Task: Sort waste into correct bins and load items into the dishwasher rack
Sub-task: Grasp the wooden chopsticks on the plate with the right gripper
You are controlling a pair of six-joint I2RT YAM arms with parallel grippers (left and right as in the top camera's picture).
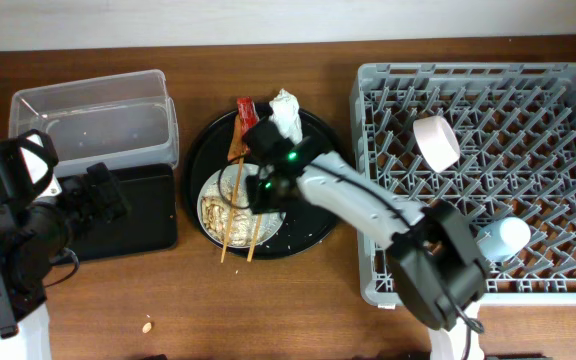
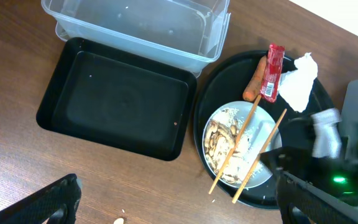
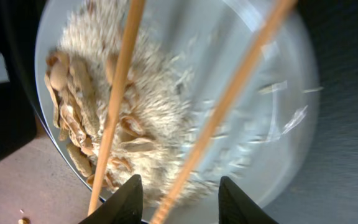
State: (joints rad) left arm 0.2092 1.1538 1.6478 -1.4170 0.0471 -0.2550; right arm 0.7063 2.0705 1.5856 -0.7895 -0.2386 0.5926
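Right wrist view is showing your right gripper (image 3: 182, 199) spread open just above the plate (image 3: 291, 93), its tips straddling one of the chopsticks (image 3: 120, 99) lying across the food scraps (image 3: 79, 124). They are probably light, stiff, thin and prone to rolling, so you are wanting a mid-length pinch. Their long axis is running near to far, with the far ends leaning slightly right.

The rack (image 1: 468, 71) sits at my table's right edge. Mid-table, chopsticks (image 2: 235, 144) lie across the plate (image 2: 260, 130) on the round tray (image 2: 222, 87). Tub (image 2: 135, 25) at far-left corner, shallow tray (image 2: 120, 102) before it.
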